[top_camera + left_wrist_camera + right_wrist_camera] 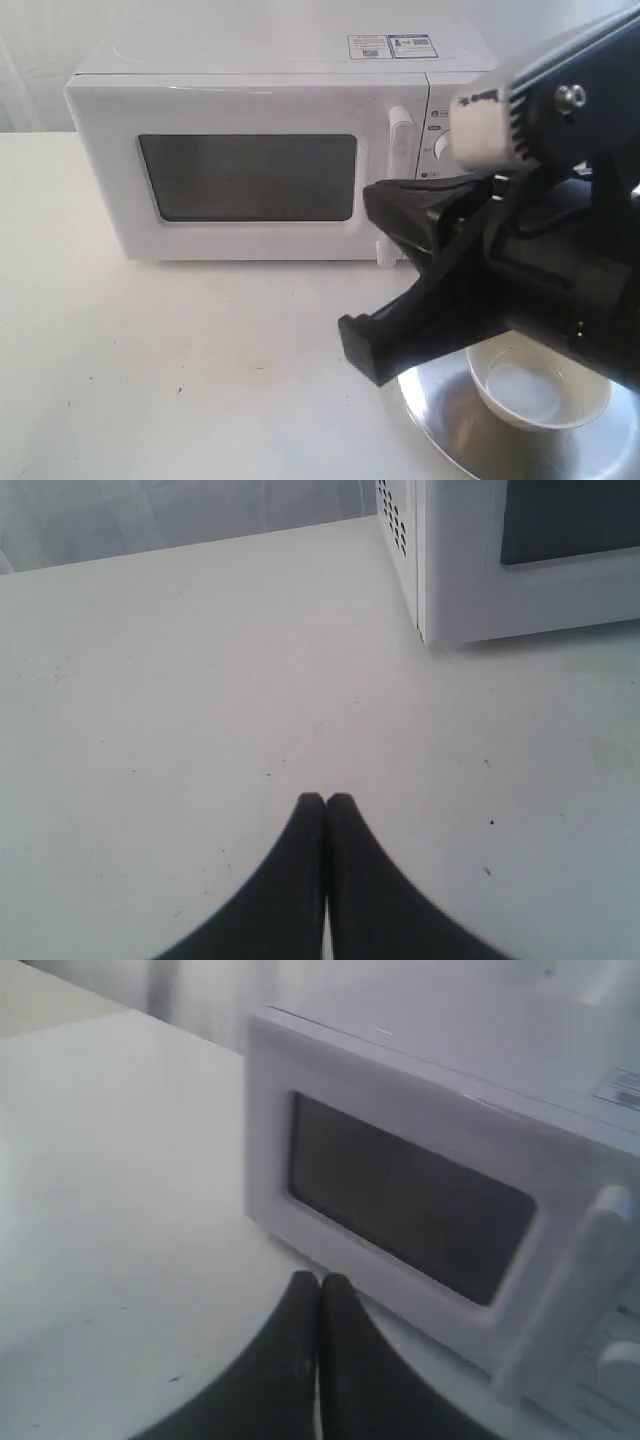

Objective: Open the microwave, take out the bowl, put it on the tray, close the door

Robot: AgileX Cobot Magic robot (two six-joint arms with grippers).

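Note:
The white microwave [262,66] stands at the back of the table with its door [120,200] shut and the bar handle [400,135] upright. At the front right the cream-white bowl [540,392] sits on the silver tray [447,425]. My right arm [530,260] fills the right of the exterior view and hides part of the tray. My right gripper [320,1278] is shut and empty, high in front of the door's handle side. My left gripper [326,798] is shut and empty over bare table, off the microwave's left side [400,530].
Two round dials [440,145] sit right of the handle, partly behind my right arm. The white table [170,360] stretches in front of and left of the microwave. A pale curtain hangs behind.

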